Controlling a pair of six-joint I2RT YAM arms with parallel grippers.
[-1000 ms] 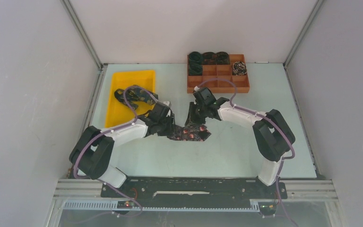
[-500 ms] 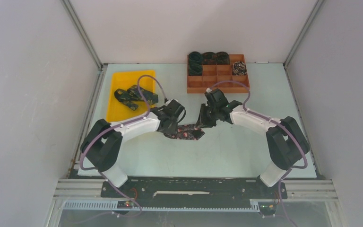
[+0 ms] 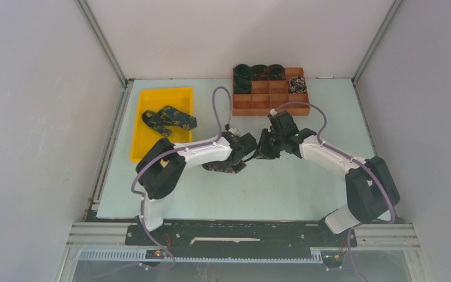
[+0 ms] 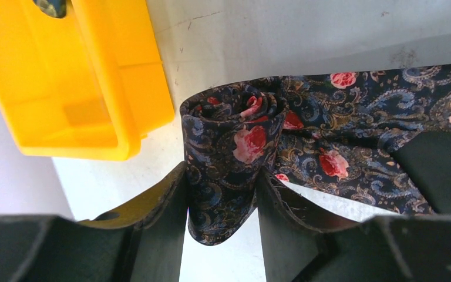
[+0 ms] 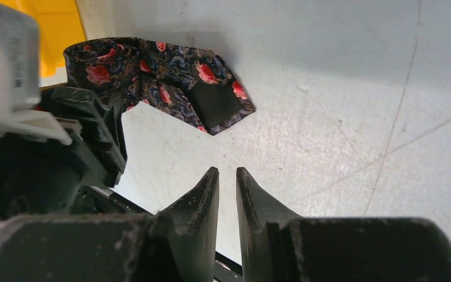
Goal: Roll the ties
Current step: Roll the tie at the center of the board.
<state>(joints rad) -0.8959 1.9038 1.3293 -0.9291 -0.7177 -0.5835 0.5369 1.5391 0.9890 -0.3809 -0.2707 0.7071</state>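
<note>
- Both arms have slid right vs 1 s ago: left fingers [image 3: 242,157] & right fingers [image 3: 262,151] now sit mid-table [image 3: 241,194], in front of the orange box [image 3: 270,101]. Left elbow has swung inward, so it's over the front edge of the yellow tray [image 3: 145,132].
- Tie [image 3: 223,167] wasn't dragged along w/ them but looks shorter, more bunched.
- Left wrist cam: left fingers [image 4: 220,182] are pinching the tie [image 4: 230,138]. Its rolled end stands between them, one finger on each side, spiral facing the cam.
- Rest of the tie runs off to the right, flat on the table. Navy paisley w/ red/pink roses.
- Right wrist cam: right fingers [image 5: 226,176] are almost pressed together, only a thin slit, nothing in it. I see them over bare table, near the tie's wide tip but apart from it.
- Same cam: the wide tip [image 5: 214,106] lies w/ dark lining up. The coil is at far left, by the left arm's black fingers.
- Yellow tray is at back-left of the table w/ a loose tie [image 3: 167,117] crumpled inside. In the left wrist cam its corner is near the coil; touching or not, can't tell.
- Orange box is at the back, split into cells. 4 dark rolled ties [image 3: 242,72] are in its back-left cells, 1 paler coil [image 3: 297,85] in a right-hand cell.
</note>
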